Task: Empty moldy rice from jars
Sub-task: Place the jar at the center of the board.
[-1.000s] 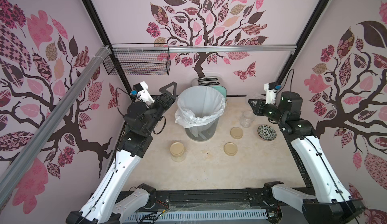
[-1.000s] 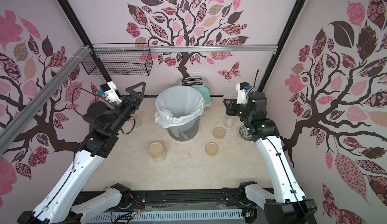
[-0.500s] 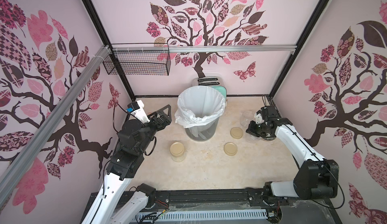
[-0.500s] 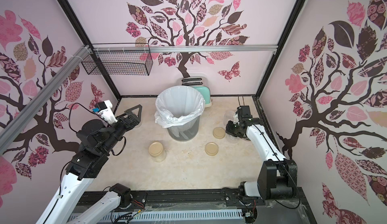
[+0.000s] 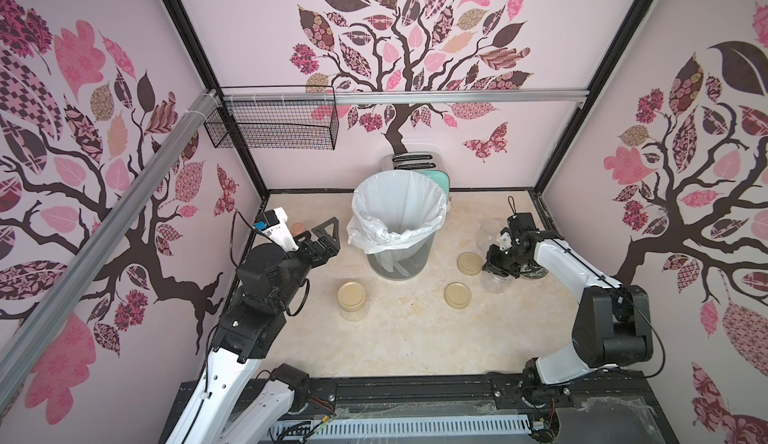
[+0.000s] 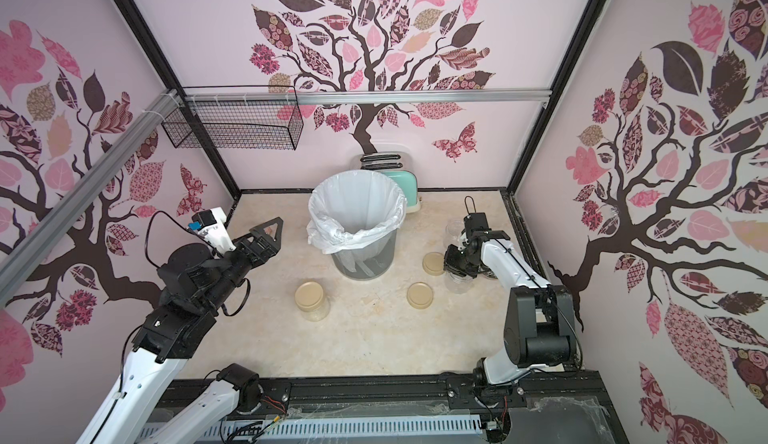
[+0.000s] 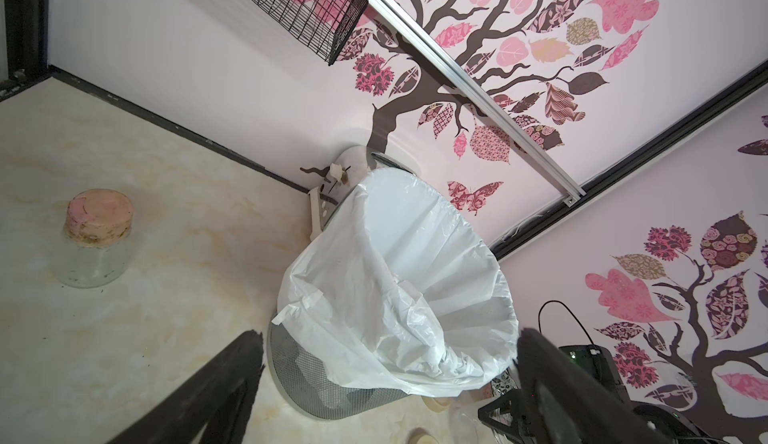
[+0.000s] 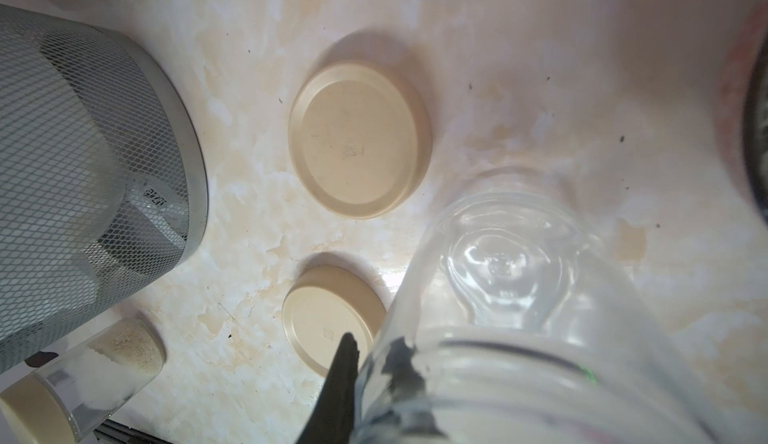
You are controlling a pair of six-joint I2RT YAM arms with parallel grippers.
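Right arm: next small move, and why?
Probably open the right fingers and release the empty jar: nothing is left in it, it seems set on the table, and the lidded jar has rice to dump.

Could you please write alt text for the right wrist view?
The right pincer grips the rim of an empty glass jar, with the marbled table behind it. Two loose beige lids lie beside it, with a mesh bin and a lidded jar of rice beyond.
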